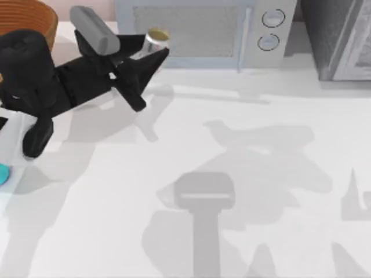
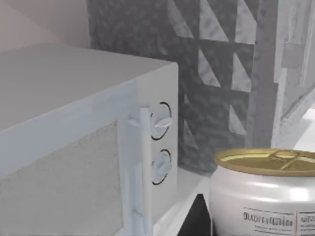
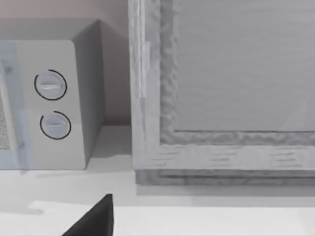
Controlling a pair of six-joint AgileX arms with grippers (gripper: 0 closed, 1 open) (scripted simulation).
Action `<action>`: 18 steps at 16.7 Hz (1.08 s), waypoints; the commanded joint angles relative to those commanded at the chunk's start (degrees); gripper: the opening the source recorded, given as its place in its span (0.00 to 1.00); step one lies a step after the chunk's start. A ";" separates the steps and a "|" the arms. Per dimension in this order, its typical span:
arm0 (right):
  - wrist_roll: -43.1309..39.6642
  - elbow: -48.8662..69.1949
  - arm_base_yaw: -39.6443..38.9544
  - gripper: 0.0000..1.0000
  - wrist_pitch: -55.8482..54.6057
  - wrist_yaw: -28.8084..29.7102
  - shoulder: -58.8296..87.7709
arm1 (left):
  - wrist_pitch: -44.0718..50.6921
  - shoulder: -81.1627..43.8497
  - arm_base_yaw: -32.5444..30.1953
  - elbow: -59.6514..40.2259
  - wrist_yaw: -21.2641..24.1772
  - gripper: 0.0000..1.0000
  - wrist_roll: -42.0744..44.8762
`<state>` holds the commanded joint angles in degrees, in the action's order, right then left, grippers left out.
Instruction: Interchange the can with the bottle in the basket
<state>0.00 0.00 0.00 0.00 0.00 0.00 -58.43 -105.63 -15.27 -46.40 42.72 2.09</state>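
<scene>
Can: far left of table, just before microwave, gripped between the fingers of left gripper, which are closed on its sides. Basket: far-left corner. Bottle: left edge, nearer.

Can before microwave

White table; microwave at its back edge, basket back left, teal bottle at left edge

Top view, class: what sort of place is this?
Probably a simulated kitchen counter: a microwave with two dials, a drink can before it, and a wicker basket on a white table.
</scene>
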 joint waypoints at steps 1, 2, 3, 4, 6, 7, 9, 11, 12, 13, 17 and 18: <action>0.00 0.00 0.00 1.00 0.00 0.00 0.00 | -0.93 -1.76 -0.25 -0.84 1.14 0.00 0.01; 0.00 0.00 0.00 1.00 0.00 0.00 0.00 | -1.85 -3.52 -0.49 -1.69 2.29 0.00 0.01; 0.00 0.00 0.00 1.00 0.00 0.00 0.00 | -2.76 -5.28 -0.74 -2.54 3.45 0.00 0.01; 0.00 0.00 0.00 1.00 0.00 0.00 0.00 | -3.64 -7.02 -0.98 -3.41 4.63 0.00 0.01; 0.00 0.00 0.00 1.00 0.00 0.00 0.00 | -5.37 -10.49 -1.49 -5.17 7.01 0.00 -0.01; 0.00 0.00 0.00 1.00 0.00 0.00 0.00 | -6.22 -12.21 -1.76 -6.08 8.22 0.00 -0.03; 0.00 0.00 0.00 1.00 0.00 0.00 0.00 | -7.87 -15.64 -2.29 -7.94 10.67 0.00 -0.08; 0.00 0.00 0.00 1.00 0.00 0.00 0.00 | -9.46 -19.09 -2.82 -9.84 13.12 0.00 -0.15; 0.00 0.00 0.00 1.00 0.00 0.00 0.00 | -10.22 -20.83 -3.07 -10.80 14.34 0.00 -0.18; 0.00 0.00 0.00 1.00 0.00 0.00 0.00 | -10.99 -22.59 -3.32 -11.76 15.55 0.00 -0.20; 0.00 0.00 0.00 1.00 0.00 0.00 0.00 | -14.08 -30.06 -4.28 -15.86 20.46 0.00 -0.23; 0.00 0.00 0.00 1.00 0.00 0.00 0.00 | -14.79 -31.93 -4.52 -16.94 21.73 0.00 -0.25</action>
<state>0.00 0.00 0.00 0.00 0.00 0.00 -73.22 -137.56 -19.79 -63.34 64.45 1.85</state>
